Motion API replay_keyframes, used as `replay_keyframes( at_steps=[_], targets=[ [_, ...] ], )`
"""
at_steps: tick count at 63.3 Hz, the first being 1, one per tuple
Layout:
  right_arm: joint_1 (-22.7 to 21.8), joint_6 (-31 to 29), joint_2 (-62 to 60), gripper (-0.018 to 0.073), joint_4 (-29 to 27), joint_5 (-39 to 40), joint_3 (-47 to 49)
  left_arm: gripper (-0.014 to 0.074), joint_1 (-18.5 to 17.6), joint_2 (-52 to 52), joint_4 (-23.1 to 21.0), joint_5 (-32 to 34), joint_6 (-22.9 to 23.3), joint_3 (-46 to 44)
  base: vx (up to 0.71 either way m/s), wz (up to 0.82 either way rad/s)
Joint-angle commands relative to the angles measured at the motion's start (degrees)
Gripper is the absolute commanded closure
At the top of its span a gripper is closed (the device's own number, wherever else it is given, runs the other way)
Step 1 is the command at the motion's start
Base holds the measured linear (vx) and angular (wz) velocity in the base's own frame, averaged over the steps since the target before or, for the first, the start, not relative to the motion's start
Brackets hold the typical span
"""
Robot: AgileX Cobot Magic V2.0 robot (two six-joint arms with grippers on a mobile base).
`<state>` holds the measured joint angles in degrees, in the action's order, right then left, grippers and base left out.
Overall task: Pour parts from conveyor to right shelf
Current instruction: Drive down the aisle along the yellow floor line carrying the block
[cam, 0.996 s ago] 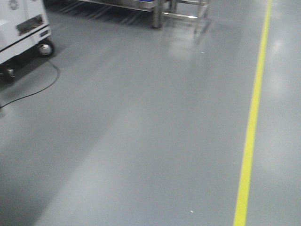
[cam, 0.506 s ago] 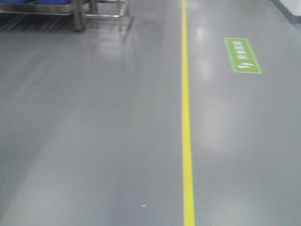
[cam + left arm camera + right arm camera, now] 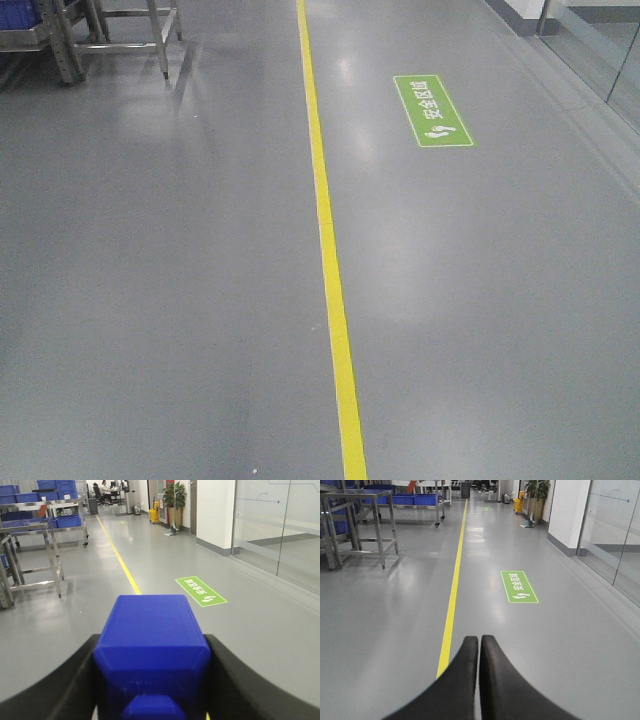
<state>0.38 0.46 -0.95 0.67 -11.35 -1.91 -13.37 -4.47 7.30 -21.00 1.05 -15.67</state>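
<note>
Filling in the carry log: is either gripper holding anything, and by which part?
The left gripper holds a blue part, clamped by its two opposite side faces, knob end toward the camera. The right gripper is shut, holding nothing.

The part (image 3: 152, 645) is blue, floor (image 3: 150, 300) grey, line (image 3: 330, 270) yellow, sign (image 3: 433, 110) green.

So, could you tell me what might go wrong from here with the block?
The blue block is pinched only by the left gripper above bare floor. A jolt might shake it loose, and the right gripper, shut and empty, gives no backup. The steel rack ahead on the left has thin legs that could get clipped on the approach.
</note>
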Motion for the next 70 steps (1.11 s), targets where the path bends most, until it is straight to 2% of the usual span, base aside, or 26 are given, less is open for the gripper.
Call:
replay_keyframes(
  at_steps=[1, 27, 70],
  targets=[
    [-0.08, -0.46, -0.61, 0.0568, 0.05, 4.29, -0.84, 0.0603, -0.26, -0.77, 0.03, 4.97, 0.49, -1.45, 0.25, -0.09],
    [-0.08, -0.46, -0.61, 0.0568, 0.05, 4.29, -0.84, 0.0603, -0.26, -0.77, 0.03, 4.97, 0.49, -1.45, 0.38, 0.09],
    [-0.08, -0.46, -0.61, 0.0568, 0.05, 4.17, -0.84, 0.0603, -0.26, -0.77, 0.03, 4.96, 0.49, -1.45, 0.59, 0.09]
  ],
)
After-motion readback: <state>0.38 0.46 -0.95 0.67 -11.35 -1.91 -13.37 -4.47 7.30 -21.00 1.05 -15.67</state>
